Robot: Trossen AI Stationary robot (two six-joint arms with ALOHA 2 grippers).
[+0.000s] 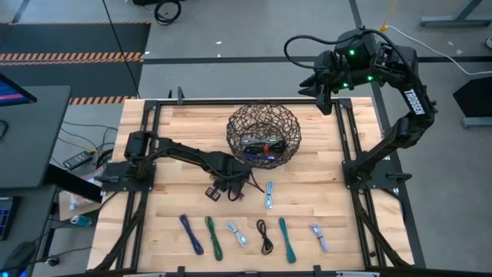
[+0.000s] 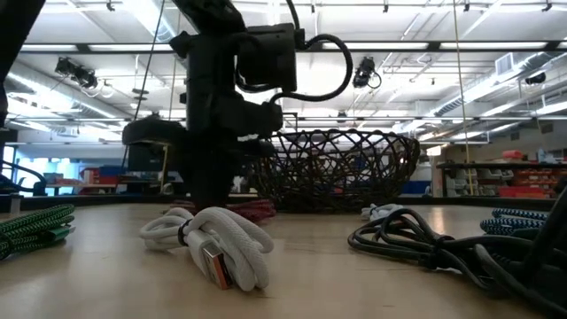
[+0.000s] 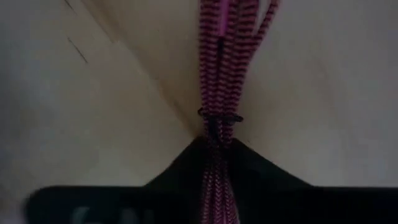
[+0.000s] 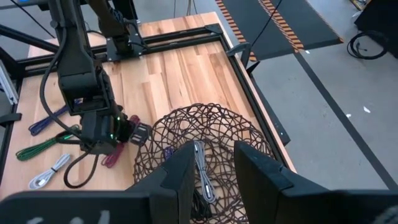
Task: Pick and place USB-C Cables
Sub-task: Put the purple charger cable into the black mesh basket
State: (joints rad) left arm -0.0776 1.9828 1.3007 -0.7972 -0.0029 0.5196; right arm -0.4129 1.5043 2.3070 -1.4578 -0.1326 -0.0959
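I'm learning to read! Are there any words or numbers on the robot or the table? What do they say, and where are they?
"TROSSEN": white letters running along the right arm, seen from above.
Pale marks at the edge of the left wrist view, on the dark gripper body: too blurred to read.
Faint marks at the edge of the right wrist view: too blurred to read.
No words show on the cables, the wire basket or the table.

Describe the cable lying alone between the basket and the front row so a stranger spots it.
Start at the wire basket mid-table. Just in front of it, right of the left gripper, lies one silvery light-blue cable. It sits apart, ahead of the row of six cables.
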